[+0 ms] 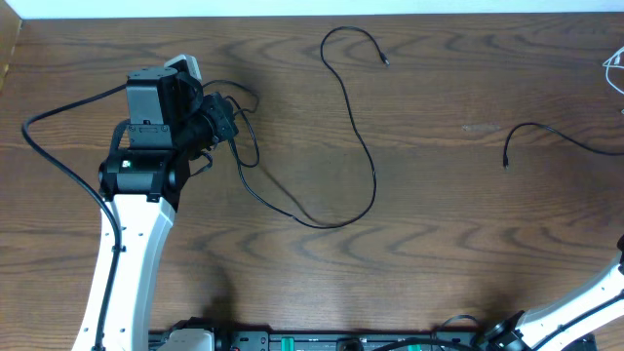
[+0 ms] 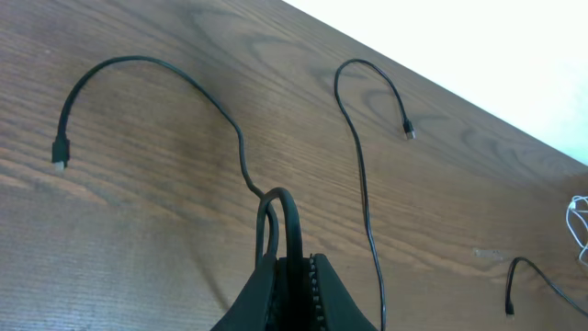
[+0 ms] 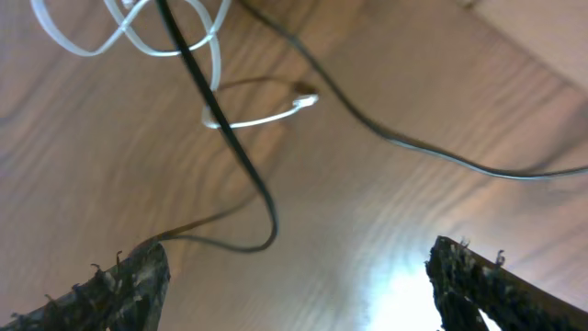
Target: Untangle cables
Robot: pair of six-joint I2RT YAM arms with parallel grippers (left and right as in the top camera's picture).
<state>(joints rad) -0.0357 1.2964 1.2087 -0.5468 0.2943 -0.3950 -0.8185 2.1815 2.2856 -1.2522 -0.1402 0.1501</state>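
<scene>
In the overhead view my left gripper (image 1: pixel 226 119) is at the left of the table, shut on a long black cable (image 1: pixel 363 146). That cable trails right in a wide loop to a plug (image 1: pixel 386 62) at the back. In the left wrist view the gripper (image 2: pixel 292 262) pinches a small loop of this cable (image 2: pixel 280 200), and its other plug end (image 2: pixel 60 161) lies at the left. A second black cable (image 1: pixel 546 132) lies at the right, and a white cable (image 1: pixel 614 68) at the right edge. My right gripper (image 3: pixel 299 262) is open above a white cable (image 3: pixel 156 37) crossed by a black cable (image 3: pixel 230 138); nothing is between its fingers.
The brown wooden table (image 1: pixel 439 244) ends at a white edge along the back. The left arm's thick black wire (image 1: pixel 58 146) loops at the far left. Only a white link of the right arm (image 1: pixel 585 302) shows in the overhead view, at the bottom right corner.
</scene>
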